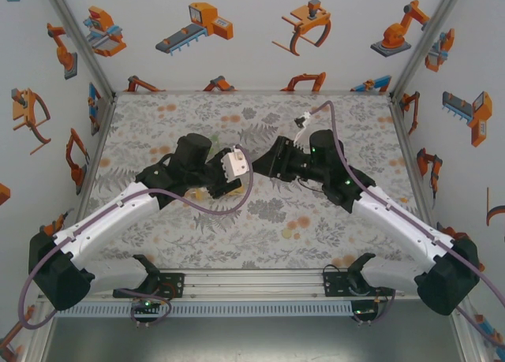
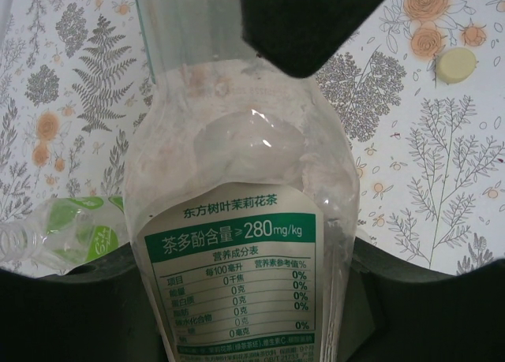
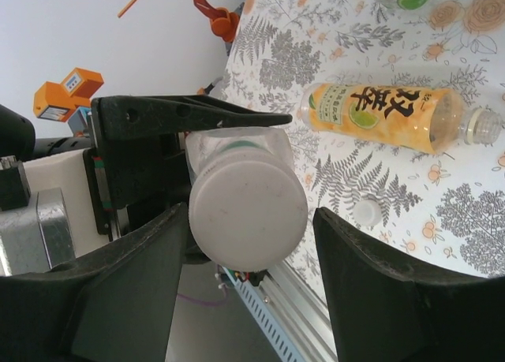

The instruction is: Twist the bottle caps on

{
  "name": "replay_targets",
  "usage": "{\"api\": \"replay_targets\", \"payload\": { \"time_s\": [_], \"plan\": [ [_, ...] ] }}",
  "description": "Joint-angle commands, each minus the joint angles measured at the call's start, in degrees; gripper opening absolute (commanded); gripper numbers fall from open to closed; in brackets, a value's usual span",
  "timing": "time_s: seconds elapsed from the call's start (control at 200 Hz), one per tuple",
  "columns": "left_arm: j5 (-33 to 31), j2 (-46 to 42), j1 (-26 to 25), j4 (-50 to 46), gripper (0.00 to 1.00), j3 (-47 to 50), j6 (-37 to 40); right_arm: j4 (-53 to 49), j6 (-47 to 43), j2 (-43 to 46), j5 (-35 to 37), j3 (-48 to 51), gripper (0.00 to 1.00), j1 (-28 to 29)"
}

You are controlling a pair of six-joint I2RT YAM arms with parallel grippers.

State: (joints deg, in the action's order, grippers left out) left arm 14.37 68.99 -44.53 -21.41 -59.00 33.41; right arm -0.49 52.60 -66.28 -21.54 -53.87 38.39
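Note:
My left gripper [image 2: 245,299] is shut on the slim clear bottle [image 2: 245,220] with a pale label and holds it off the table. A white cap [image 3: 248,212] sits on that bottle's mouth. My right gripper [image 3: 251,216] stands open around this cap, with a clear gap on one side. In the top view the two grippers meet at mid-table, left gripper [image 1: 229,177] and right gripper [image 1: 267,163]. The amber yellow-labelled bottle [image 3: 394,117] lies on its side with a bare neck. A green-tinted bottle [image 2: 71,232] lies on the table. A pale yellow cap [image 2: 456,65] and a small whitish cap [image 3: 367,210] lie loose.
The floral table cover [image 1: 260,228] runs to a metal rail [image 1: 252,283] at the near edge. Walls with robot pictures [image 1: 237,31] close off the back and both sides.

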Motion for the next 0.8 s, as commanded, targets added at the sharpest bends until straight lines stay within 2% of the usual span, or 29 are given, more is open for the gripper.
{"api": "replay_targets", "payload": {
  "time_s": [0.0, 0.3, 0.546, 0.621, 0.796],
  "plan": [
    [0.99, -1.51, 0.23, 1.27, 0.00, -0.24, -0.91, 3.97, 0.88, -0.63, 1.56, -0.36, 0.60, 0.54],
    [0.74, -2.21, 0.23, 1.11, 0.00, -0.14, -0.88, 6.59, 1.91, -3.50, 0.36, -1.49, 0.53, 0.88],
    [0.62, -1.99, 0.24, 1.02, 0.00, -0.15, -0.78, 6.82, 1.73, -3.57, 0.53, -1.20, 0.40, 0.94],
    [0.53, -2.02, 0.21, 1.01, 0.10, -0.08, -0.80, 6.61, 1.44, -3.44, 0.71, -1.24, 0.36, 0.98],
    [0.07, -2.35, 0.21, 1.52, 0.49, 0.20, -0.85, 3.88, -0.60, -3.50, 1.65, -2.07, 0.27, 0.98]
  ]
}}
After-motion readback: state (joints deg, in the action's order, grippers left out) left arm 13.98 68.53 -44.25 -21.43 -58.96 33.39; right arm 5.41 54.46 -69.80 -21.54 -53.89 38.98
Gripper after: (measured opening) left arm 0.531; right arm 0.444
